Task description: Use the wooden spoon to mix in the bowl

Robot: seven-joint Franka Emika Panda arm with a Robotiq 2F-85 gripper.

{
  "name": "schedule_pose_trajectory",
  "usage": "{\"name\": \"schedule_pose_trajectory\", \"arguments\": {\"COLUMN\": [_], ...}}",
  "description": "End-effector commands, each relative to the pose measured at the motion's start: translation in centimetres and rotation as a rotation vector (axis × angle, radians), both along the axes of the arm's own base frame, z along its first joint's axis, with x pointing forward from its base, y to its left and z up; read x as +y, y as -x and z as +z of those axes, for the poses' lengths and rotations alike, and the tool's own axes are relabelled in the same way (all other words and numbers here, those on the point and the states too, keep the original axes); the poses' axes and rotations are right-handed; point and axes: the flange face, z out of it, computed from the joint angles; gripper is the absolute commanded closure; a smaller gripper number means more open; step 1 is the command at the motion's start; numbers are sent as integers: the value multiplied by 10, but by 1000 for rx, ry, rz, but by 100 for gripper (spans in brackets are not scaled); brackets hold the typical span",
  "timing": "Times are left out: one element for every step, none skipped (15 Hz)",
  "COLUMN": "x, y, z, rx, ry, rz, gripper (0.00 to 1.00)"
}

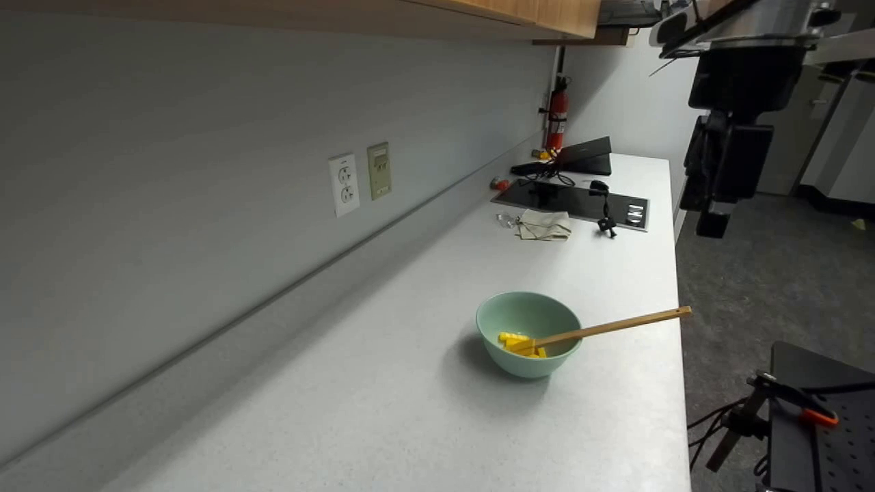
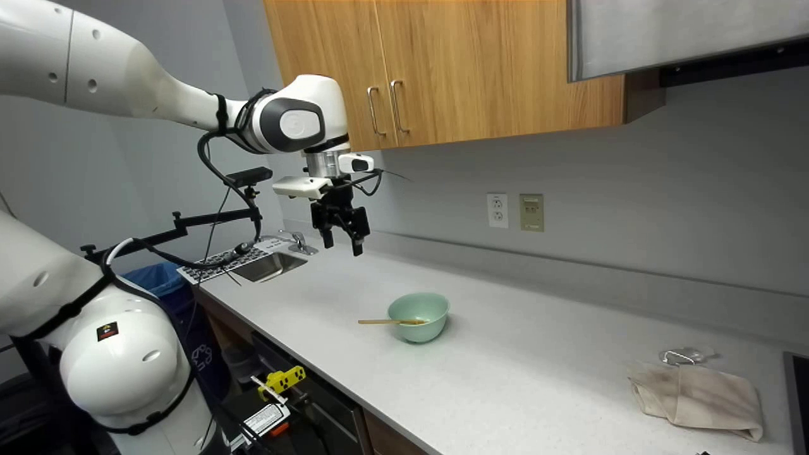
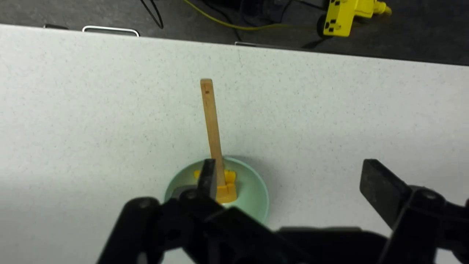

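Arm (image 2: 126, 79) reaches over the desk (image 2: 505, 373), wrist bent, your hand (image 2: 343, 242) pointing down, hanging well above the surface and apart from the bowl (image 1: 530, 367). Hand released, its two fingers (image 3: 383, 190) spread wide. One wooden spoon (image 1: 629, 323), lower end in the bowl among the yellow pieces (image 1: 510, 337), handle crossing the rim toward the desk's front edge. One bowl, pale green, upright on the desk; pieces are several, exact count unclear. In your wrist view one finger covers part of the bowl. Around you, counted: one folded cloth (image 2: 701, 398), one black cooktop (image 1: 574, 199), one fire extinguisher (image 1: 558, 104), one sink (image 2: 272, 266), one faucet (image 2: 302, 245), two wall plates (image 2: 497, 210), and, off the desk's front edge, one yellow outlet block (image 3: 340, 18). Cloth sits just beside the cooktop, well apart from the bowl.
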Motion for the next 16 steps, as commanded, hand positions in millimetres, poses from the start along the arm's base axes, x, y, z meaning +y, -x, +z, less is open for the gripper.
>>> {"name": "schedule_pose_trajectory", "arguments": {"x": [10,11,13,15,16,17,18,19,19,19,19,18,18,18,18,17], "y": [15,16,18,19,20,21,23,24,26,27,28,29,30,31,33,33], "z": [25,30,34,38,40,42,43,43,43,42,41,40,39,38,37,36], "rx": [-122,-145,-165,-182,-198,-211,-219,-226,-230,-232,-234,-234,-233,-233,-232,-231], "ry": [-45,-47,-50,-52,-51,-52,-53,-53,-53,-52,-52,-52,-52,-52,-51,-50], "rz": [2,6,9,12,15,18,20,21,21,20,19,19,18,17,17,16], "gripper": [0,0,0,0,0,0,0,0,0,0,0,0,0,0,0,0]}}
